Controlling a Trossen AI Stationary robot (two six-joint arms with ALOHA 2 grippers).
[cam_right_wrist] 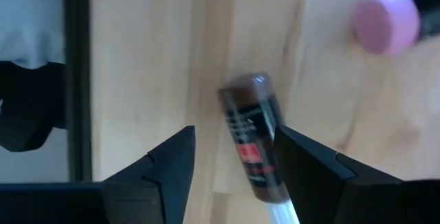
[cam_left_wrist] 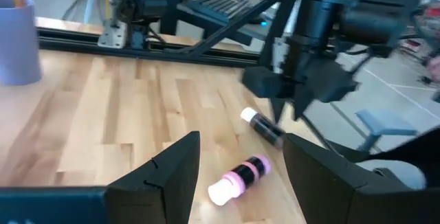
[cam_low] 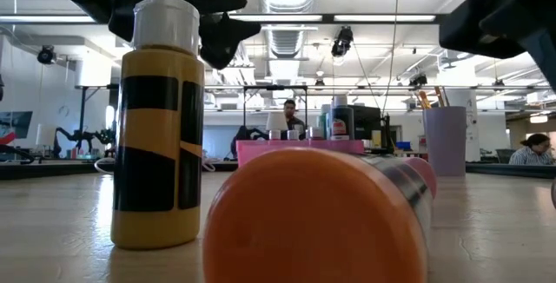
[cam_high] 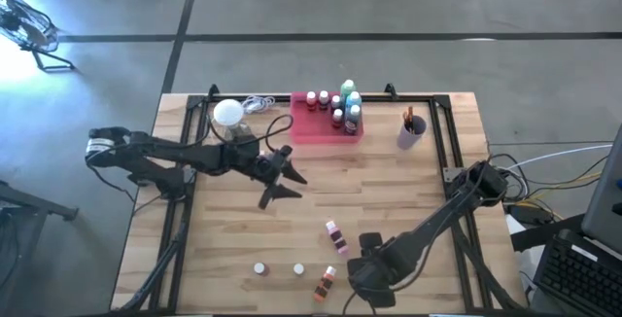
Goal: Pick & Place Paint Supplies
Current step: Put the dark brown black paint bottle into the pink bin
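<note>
Right gripper [cam_right_wrist: 230, 165] hovers near the desk's [cam_high: 408, 195] front edge, jaws wide around a lying brown bottle [cam_right_wrist: 253, 138], not gripping. Left gripper [cam_high: 282, 173] waits mid-desk, jaws wide, empty.

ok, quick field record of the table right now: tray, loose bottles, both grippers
tray: pink tray at far edge, several bottles standing in it
cup: purple cup right of tray, brushes inside
loose bottles: pink bottle and orange bottle lying; two small ones upright near front
left gripper: open, mid-table, empty
right gripper: open, brown bottle lying between its fingers, not gripped
</note>
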